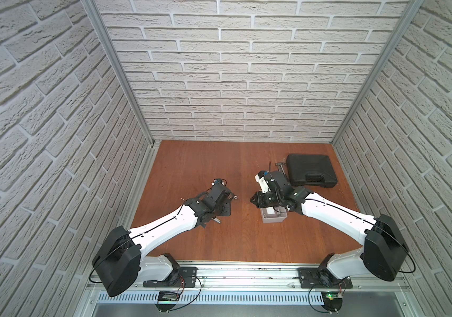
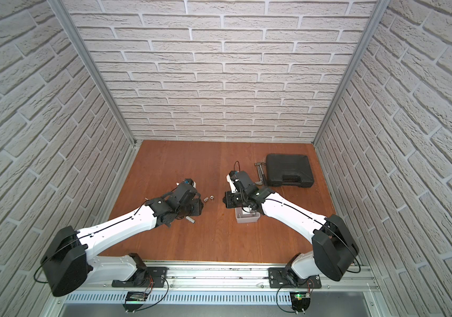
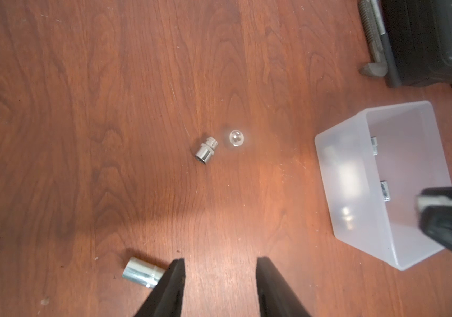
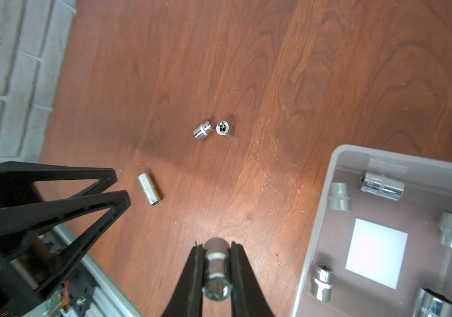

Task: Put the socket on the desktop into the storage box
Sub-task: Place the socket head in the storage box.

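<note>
**Right fingers clamped on a socket beside the box; left fingers apart**

The right gripper (image 4: 216,248) has its black fingers (image 4: 193,274) closed on a short chrome-plated steel socket (image 4: 217,286), which is held lengthwise between them. In the right wrist view this steel socket shows against bare wood just beside the wall of the storage box (image 4: 318,227), a small translucent greyish-white plastic bin. It is not inside the bin. Five more chrome sockets (image 4: 381,186) lie scattered on the bin's floor around a white rectangular patch (image 4: 376,252).

The left gripper (image 3: 220,262) hangs over the reddish-brown wood-grain counter (image 1: 205,164) with its fingers apart and nothing between them. A long slim silver socket (image 3: 141,274) lies on its side just outside one finger and is partly hidden by it. Farther out, between the two arms, two small chrome sockets (image 3: 206,150) sit just beside each other on the counter. One lies on its side and the other stands upright.

A black hard plastic tool case (image 1: 311,170) rests closed near the counter's far right corner, well apart from the left arm. A grey metal hand tool (image 3: 376,41) lies just beside it.
</note>
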Action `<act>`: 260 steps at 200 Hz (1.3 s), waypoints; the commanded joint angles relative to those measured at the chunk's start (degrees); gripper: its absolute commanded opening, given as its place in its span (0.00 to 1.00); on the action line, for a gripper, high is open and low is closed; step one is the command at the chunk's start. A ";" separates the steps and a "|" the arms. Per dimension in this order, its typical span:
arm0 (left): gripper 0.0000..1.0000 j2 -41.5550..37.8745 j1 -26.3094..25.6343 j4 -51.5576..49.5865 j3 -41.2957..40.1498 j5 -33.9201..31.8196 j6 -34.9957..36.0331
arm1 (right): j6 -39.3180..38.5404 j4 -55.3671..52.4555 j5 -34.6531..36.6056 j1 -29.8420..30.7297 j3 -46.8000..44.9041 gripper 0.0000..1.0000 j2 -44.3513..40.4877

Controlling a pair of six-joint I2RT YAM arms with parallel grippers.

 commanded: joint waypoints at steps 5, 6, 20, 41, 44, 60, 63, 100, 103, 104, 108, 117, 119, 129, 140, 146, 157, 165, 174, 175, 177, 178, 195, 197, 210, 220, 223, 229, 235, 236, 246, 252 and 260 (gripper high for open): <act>0.47 0.80 0.37 2.17 1.83 0.96 0.91 | 3.55 8.62 -11.14 -4.72 -3.93 0.02 -3.55; 0.48 0.82 0.39 2.23 1.83 0.93 0.93 | 3.62 8.86 -11.40 -4.86 -4.03 0.02 -3.62; 0.48 0.80 0.33 2.47 1.65 1.08 1.03 | 4.50 10.66 -14.53 -6.75 -5.37 0.02 -4.81; 0.47 0.67 0.33 2.81 1.14 1.22 1.04 | 5.19 12.24 -17.19 -8.54 -6.42 0.02 -5.89; 0.47 0.53 0.34 2.95 1.06 1.24 1.04 | 5.25 12.36 -17.46 -8.71 -6.51 0.02 -6.00; 0.47 0.52 0.33 3.56 0.56 1.42 1.09 | 5.69 13.35 -18.97 -9.68 -7.02 0.02 -5.85; 0.47 0.55 0.33 3.65 0.57 1.46 1.07 | 5.92 13.54 -19.16 -9.85 -7.12 0.02 -5.83; 0.47 1.05 0.33 4.40 0.26 2.12 1.13 | 7.69 16.36 -21.77 -11.27 -8.98 0.02 -5.88; 0.47 1.12 0.33 4.48 0.26 2.19 1.11 | 7.82 16.64 -21.91 -11.38 -9.19 0.02 -5.89; 0.47 1.16 0.33 4.48 0.26 2.16 1.07 | 7.90 16.73 -22.01 -11.40 -9.30 0.02 -5.98; 0.47 1.23 0.33 4.54 0.32 2.27 1.21 | 8.10 17.14 -22.30 -11.54 -9.58 0.02 -6.07; 0.47 1.36 0.33 4.67 0.34 2.44 1.30 | 8.69 18.08 -22.97 -11.87 -10.28 0.02 -6.27; 0.48 1.37 0.33 4.67 0.41 2.47 1.22 | 8.80 18.33 -23.07 -11.92 -10.40 0.02 -6.34; 0.48 1.48 0.32 4.80 0.43 2.54 1.31 | 9.44 19.45 -23.67 -12.29 -11.21 0.02 -6.53; 0.47 1.59 0.28 4.83 0.37 2.64 1.58 | 10.27 20.79 -24.50 -12.79 -11.89 0.02 -6.63; 0.47 1.68 0.32 4.91 0.40 2.68 1.48 | 10.63 21.34 -24.94 -13.11 -12.20 0.02 -6.51; 0.47 1.72 0.30 4.95 0.38 2.74 1.41 | 10.93 21.84 -25.35 -13.47 -12.50 0.02 -6.46; 0.47 1.72 0.33 5.01 0.32 2.74 1.38 | 10.95 21.68 -25.36 -13.66 -12.49 0.02 -6.36; 0.47 1.69 0.33 4.97 0.23 2.72 1.39 | 10.95 21.47 -25.45 -13.95 -12.51 0.02 -6.19; 0.47 1.70 0.28 5.04 0.20 2.73 1.39 | 10.96 21.44 -25.49 -13.95 -12.50 0.02 -6.17; 0.47 1.65 0.31 5.02 0.18 2.74 1.39 | 10.97 21.41 -25.53 -14.07 -12.60 0.02 -6.20; 0.47 1.64 0.32 5.02 0.17 2.74 1.39 | 10.97 21.40 -25.54 -14.10 -12.63 0.02 -6.22; 0.47 1.72 0.31 4.93 0.13 2.74 1.30 | 10.98 21.44 -25.59 -14.61 -12.66 0.02 -6.20; 0.47 1.72 0.32 4.97 0.07 2.74 1.37 | 10.98 21.43 -25.55 -14.65 -12.71 0.02 -6.19; 0.47 1.72 0.33 4.76 0.05 2.74 1.38 | 10.89 20.96 -25.19 -15.07 -12.81 0.02 -6.20; 0.47 1.64 0.32 4.64 0.01 2.73 1.31 | 11.18 21.39 -25.40 -15.48 -13.23 0.02 -6.07; 0.47 1.61 0.33 4.58 0.05 2.74 1.31 | 11.39 21.67 -25.57 -15.61 -13.45 0.02 -6.11; 0.47 1.64 0.32 4.58 0.06 2.74 1.30 | 11.85 22.36 -25.84 -15.95 -13.86 0.02 -6.07; 0.47 1.48 0.33 4.49 -0.08 2.74 1.30 | 12.18 22.98 -26.13 -16.28 -14.20 0.02 -6.18; 0.47 1.51 0.33 4.53 -0.09 2.74 1.30 | 12.28 23.07 -26.14 -16.31 -14.27 0.02 -6.21; 0.47 1.35 0.33 4.49 -0.17 2.65 1.30 | 12.64 23.42 -26.25 -16.80 -14.73 0.02 -6.16; 0.47 1.34 0.33 4.49 -0.27 2.65 1.23 | 12.87 23.30 -26.25 -17.08 -14.77 0.02 -6.20; 0.47 1.36 0.31 4.49 -0.27 2.63 1.22 | 13.04 23.19 -26.41 -17.44 -14.80 0.02 -6.16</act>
